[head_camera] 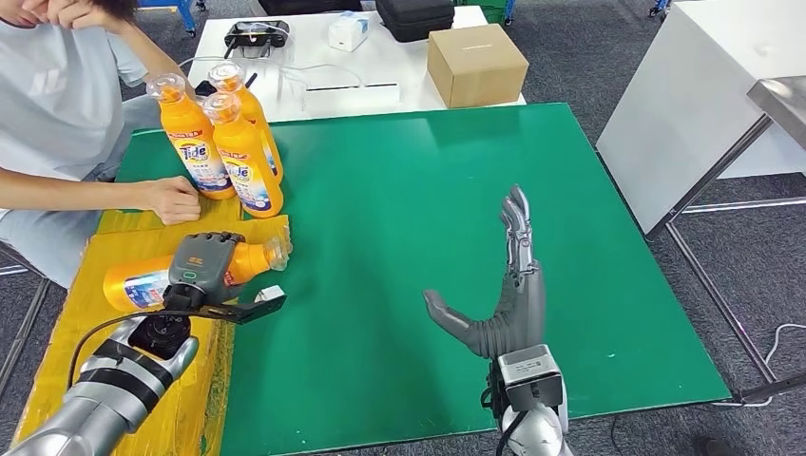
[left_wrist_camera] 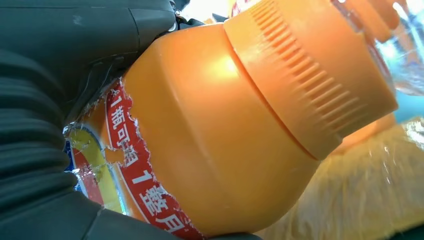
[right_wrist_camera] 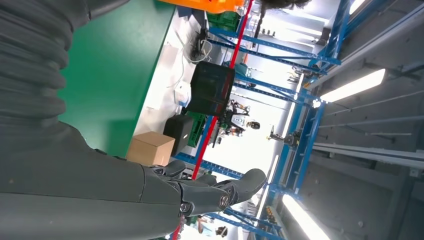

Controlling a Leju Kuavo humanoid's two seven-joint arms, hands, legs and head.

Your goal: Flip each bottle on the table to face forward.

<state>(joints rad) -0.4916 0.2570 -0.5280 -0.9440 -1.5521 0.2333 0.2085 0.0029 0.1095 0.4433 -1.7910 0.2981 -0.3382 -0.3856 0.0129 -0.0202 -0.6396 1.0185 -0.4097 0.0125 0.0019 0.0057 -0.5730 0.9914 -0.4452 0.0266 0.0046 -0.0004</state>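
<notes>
An orange detergent bottle (head_camera: 143, 281) lies on its side at the left edge of the green table (head_camera: 409, 218), and my left hand (head_camera: 201, 268) grips it around the body. Up close, the lying bottle (left_wrist_camera: 220, 135) shows its ribbed orange cap and a torn red label, with my dark fingers (left_wrist_camera: 75, 45) wrapped over it. Three more orange bottles (head_camera: 228, 142) stand upright at the table's far left. My right hand (head_camera: 504, 285) hovers open over the middle of the table, fingers straight and holding nothing. The right wrist view shows those straight fingers (right_wrist_camera: 210, 192).
A person sits at the far left, one hand (head_camera: 174, 199) resting on the table beside the standing bottles. Yellow packing material (head_camera: 76, 313) covers the left edge. A white table behind carries a cardboard box (head_camera: 475, 65) and a black case (head_camera: 414, 17).
</notes>
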